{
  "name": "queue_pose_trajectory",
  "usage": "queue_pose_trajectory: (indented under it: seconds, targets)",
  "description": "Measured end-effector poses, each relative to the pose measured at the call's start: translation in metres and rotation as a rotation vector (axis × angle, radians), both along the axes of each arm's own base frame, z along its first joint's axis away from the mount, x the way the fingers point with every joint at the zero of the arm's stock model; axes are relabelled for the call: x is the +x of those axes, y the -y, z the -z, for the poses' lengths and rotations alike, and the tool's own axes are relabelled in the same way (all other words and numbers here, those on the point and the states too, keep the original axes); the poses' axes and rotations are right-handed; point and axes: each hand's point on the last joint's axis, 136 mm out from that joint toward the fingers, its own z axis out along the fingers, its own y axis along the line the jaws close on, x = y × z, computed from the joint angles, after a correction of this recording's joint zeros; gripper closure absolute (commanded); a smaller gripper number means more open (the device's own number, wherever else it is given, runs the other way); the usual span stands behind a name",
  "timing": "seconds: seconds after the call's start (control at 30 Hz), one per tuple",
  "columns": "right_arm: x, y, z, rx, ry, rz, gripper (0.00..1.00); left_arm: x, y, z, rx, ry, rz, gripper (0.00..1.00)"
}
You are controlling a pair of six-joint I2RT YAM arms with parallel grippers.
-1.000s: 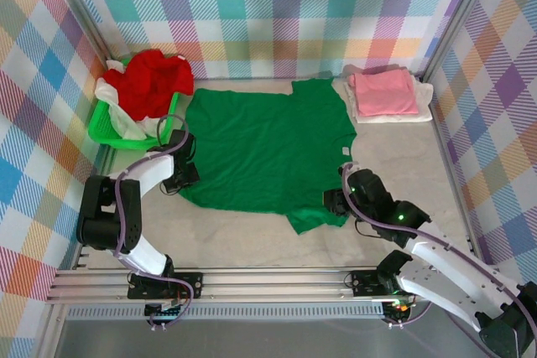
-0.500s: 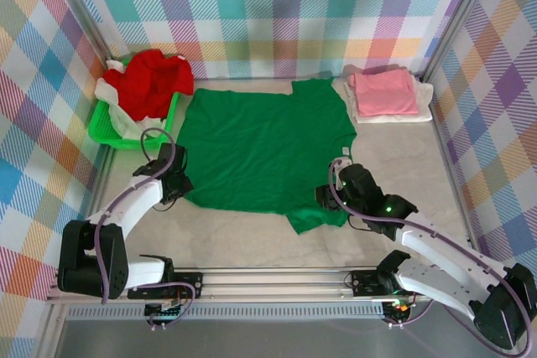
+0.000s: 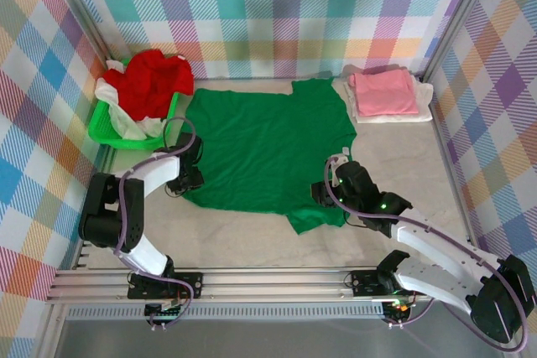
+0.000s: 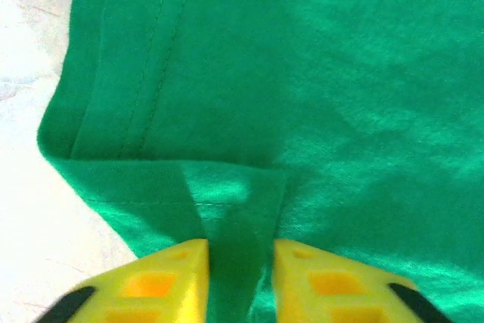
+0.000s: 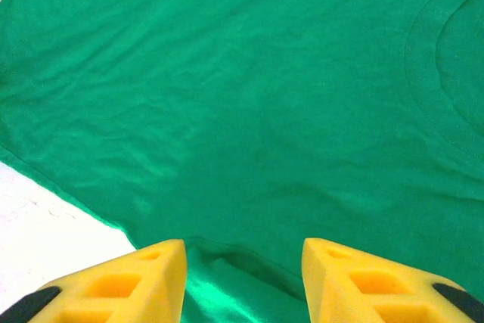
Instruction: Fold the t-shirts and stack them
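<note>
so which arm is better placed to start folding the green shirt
Left, probably. The left gripper sits at the green shirt's hem corner, its open jaws straddling a raised pleat it could pinch. The right gripper is open over flat cloth near the sleeve, with less to grab.

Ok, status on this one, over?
Left hand open at hem corner of green t-shirt. Right hand open at its near sleeve. Shirt spread flat, unfolded. Pink t-shirt folded far right, clear.
</note>
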Motion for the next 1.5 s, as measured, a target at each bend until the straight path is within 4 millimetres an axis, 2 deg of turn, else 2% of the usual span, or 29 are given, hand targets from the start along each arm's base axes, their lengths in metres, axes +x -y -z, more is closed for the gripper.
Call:
queue_pose_trajectory:
  seconds: [0.03,0.2,0.33,0.47,0.63,0.73,0.83,0.97,1.03,1.17,1.37,1.5]
  targets:
    - [0.0,0.0,0.0,0.001,0.001,0.0,0.55,0.0,-0.001,0.0,0.005,-0.001,0.003,0.94]
    - [0.001,-0.001,-0.001,0.003,0.007,-0.003,0.54,0.0,-0.004,-0.003,0.027,0.009,-0.002,1.0]
    - [0.002,-0.001,-0.002,0.001,0.014,-0.007,0.54,-0.006,-0.009,-0.017,0.032,0.071,-0.034,1.0]
    - [0.002,-0.001,-0.001,-0.006,0.016,-0.013,0.52,-0.02,-0.015,-0.033,0.008,0.168,-0.097,1.0]
    - [0.001,0.0,0.003,-0.01,-0.005,0.0,0.51,-0.038,-0.018,-0.023,-0.01,0.169,-0.163,1.0]
    - [-0.004,0.01,0.013,-0.018,-0.068,0.06,0.5,-0.051,-0.021,-0.013,-0.013,0.148,-0.203,1.0]
    - [-0.014,0.031,0.033,-0.03,-0.196,0.184,0.5,-0.062,-0.025,-0.008,-0.025,0.156,-0.246,1.0]
    - [-0.036,0.062,0.06,-0.053,-0.396,0.378,0.5,-0.065,-0.028,-0.012,-0.054,0.187,-0.301,1.0]
    - [-0.05,0.069,0.07,-0.05,-0.486,0.446,0.5,-0.065,-0.029,-0.013,-0.068,0.205,-0.328,1.0]
    - [-0.069,0.071,0.084,-0.028,-0.607,0.51,0.49,-0.075,-0.028,-0.008,-0.103,0.213,-0.366,1.0]
    - [-0.079,0.063,0.102,-0.011,-0.72,0.544,0.48,-0.079,-0.027,-0.005,-0.119,0.208,-0.39,1.0]
    - [-0.079,0.059,0.112,0.009,-0.737,0.544,0.56,-0.078,-0.027,-0.01,-0.13,0.236,-0.39,1.0]
